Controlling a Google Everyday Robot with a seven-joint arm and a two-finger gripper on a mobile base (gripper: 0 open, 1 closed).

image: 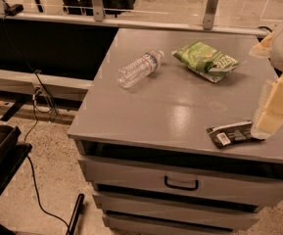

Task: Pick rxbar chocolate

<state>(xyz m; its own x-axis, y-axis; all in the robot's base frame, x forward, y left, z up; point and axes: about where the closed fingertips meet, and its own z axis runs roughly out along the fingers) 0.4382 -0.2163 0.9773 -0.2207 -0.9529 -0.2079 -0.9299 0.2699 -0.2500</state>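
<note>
claw (262, 126) | at rxbar chocolate's (227, 134) right end; opening: fully open

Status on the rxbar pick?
Copy: gripper hovering at right edge of table, at right end of rxbar. Bar lies flat near front edge. Way clear; bottle and chip bag far back.

Black rxbar chocolate (230, 134), flat, front-right, end effector (270, 123) beside
</note>
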